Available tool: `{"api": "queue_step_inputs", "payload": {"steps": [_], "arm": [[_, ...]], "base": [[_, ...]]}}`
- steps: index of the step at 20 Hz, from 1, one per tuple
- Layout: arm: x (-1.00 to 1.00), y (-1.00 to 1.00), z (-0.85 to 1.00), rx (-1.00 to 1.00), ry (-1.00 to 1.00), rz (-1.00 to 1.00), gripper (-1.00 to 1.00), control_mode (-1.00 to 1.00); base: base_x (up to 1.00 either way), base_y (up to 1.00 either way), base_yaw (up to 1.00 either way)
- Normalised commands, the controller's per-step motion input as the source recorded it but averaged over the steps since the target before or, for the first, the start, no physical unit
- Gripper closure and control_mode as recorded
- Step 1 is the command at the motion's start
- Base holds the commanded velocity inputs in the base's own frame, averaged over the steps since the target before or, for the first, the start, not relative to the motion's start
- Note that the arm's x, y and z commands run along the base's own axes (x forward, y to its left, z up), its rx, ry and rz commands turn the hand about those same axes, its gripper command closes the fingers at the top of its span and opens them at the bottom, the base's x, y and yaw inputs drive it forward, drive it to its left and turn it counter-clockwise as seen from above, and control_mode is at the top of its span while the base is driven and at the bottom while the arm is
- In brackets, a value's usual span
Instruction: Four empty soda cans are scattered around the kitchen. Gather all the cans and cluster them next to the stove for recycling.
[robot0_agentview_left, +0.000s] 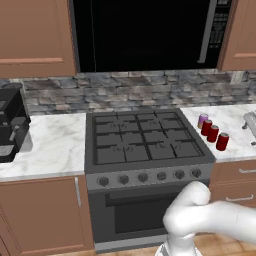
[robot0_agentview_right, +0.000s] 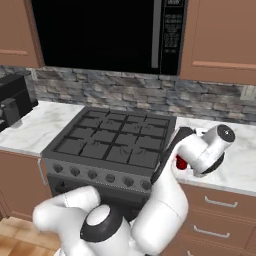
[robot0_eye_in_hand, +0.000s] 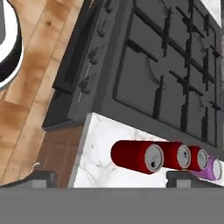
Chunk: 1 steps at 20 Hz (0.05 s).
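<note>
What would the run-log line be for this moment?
cans: four soda cans in a row on counter right of stove | fingers: open, holding nothing, above the cans | task state: cans clustered

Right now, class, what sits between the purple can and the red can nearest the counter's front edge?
Two more red cans stand between the purple can and the front red can, seen in the left base view.

Left base view: behind-left, facing stove (robot0_agentview_left: 145, 142), mid-range.
Right base view: behind-right, same stove.
Hand view: close overhead; cans (robot0_eye_in_hand: 166, 156) at 5 o'clock.
</note>
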Motion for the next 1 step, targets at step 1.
{"api": "queue_step_inputs", "payload": {"steps": [1], "arm": [[-0.46,0.41,0.00,-0.47,0.00,0.33,-1.00,-1.00]], "base": [[0.00,0.00,0.00]]}}
